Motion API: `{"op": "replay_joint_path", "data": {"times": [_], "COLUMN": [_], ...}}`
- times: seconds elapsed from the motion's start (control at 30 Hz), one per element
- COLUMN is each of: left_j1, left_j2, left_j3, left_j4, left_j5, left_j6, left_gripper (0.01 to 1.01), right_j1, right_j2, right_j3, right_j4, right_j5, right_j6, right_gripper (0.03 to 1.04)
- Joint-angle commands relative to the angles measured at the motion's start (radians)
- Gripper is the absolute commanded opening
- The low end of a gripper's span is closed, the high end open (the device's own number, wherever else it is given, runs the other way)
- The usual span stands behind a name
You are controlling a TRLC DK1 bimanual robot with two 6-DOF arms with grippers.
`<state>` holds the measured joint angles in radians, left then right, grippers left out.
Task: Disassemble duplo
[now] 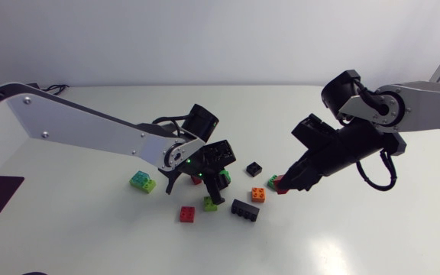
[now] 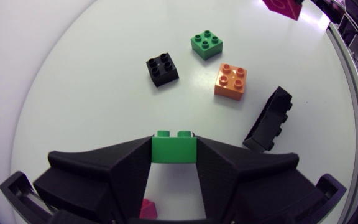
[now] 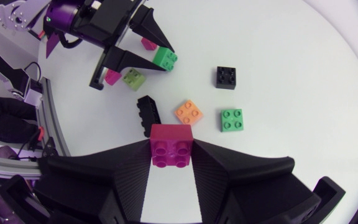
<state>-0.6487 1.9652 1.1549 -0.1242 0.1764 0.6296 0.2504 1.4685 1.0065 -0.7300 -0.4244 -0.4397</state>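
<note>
between left jaws, green brick (image 2: 173, 148) pinched, between right jaws, magenta brick (image 3: 171, 145) pinched

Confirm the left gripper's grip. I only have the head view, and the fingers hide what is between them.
Observer: The left wrist view shows the left gripper shut on a green brick, held from two sides.
Operator: Right one?
Observer: The right gripper is shut on a magenta brick, with its studs facing back toward the arm.
Operator: That green one by its tips, touching?
Observer: No. The loose green brick lies flat ahead of that gripper, apart from it, beside an orange brick.
</note>
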Motion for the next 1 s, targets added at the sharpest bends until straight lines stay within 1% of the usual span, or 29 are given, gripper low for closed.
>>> {"op": "replay_joint_path", "data": {"times": [0.0,0.07,0.13,0.2,0.33,0.43,0.57,0.7,0.73,0.77,0.83,0.87,0.9,0.97], "left_j1": [0.014,0.031,0.052,0.080,0.130,0.187,0.261,0.300,0.305,0.310,0.322,0.331,0.340,0.359], "left_j2": [0.008,-0.028,-0.063,-0.111,-0.216,-0.278,-0.292,-0.295,-0.290,-0.282,-0.262,-0.252,-0.244,-0.232], "left_j3": [0.049,0.049,0.049,0.049,0.009,-0.011,-0.020,-0.052,-0.060,-0.064,-0.070,-0.070,-0.072,-0.078], "left_j4": [-0.035,-0.065,-0.092,-0.149,-0.224,-0.287,-0.376,-0.408,-0.408,-0.408,-0.408,-0.408,-0.408,-0.408], "left_j5": [-0.002,0.000,0.002,0.021,0.028,0.029,0.031,0.029,0.026,0.015,-0.003,-0.006,-0.014,-0.028], "left_j6": [-0.022,-0.022,-0.021,-0.014,0.018,0.042,0.044,0.042,0.041,0.038,0.035,0.027,0.022,0.009], "left_gripper": [0.710,0.877,0.956,0.972,0.972,0.970,0.967,0.967,0.967,0.967,0.967,0.966,0.966,0.956], "right_j1": [0.001,0.007,0.009,0.009,0.009,0.013,0.024,0.050,0.056,0.069,0.090,0.099,0.109,0.121], "right_j2": [-0.031,-0.031,-0.019,-0.005,0.016,0.041,0.069,0.081,0.082,0.081,0.082,0.084,0.082,0.082], "right_j3": [-0.036,-0.046,-0.052,-0.057,-0.072,-0.092,-0.128,-0.151,-0.154,-0.157,-0.164,-0.171,-0.175,-0.183], "right_j4": [-0.005,-0.005,-0.002,0.003,0.021,0.050,0.073,0.090,0.093,0.096,0.099,0.101,0.103,0.103], "right_j5": [0.041,0.082,0.096,0.101,0.105,0.131,0.131,0.136,0.136,0.136,0.136,0.139,0.142,0.148], "right_j6": [-0.034,-0.050,-0.060,-0.073,-0.090,-0.103,-0.131,-0.136,-0.136,-0.133,-0.128,-0.128,-0.123,-0.119], "right_gripper": [0.28,0.28,0.28,0.28,0.28,0.29,0.29,0.29,0.32,0.37,0.52,0.55,0.61,0.77]}}
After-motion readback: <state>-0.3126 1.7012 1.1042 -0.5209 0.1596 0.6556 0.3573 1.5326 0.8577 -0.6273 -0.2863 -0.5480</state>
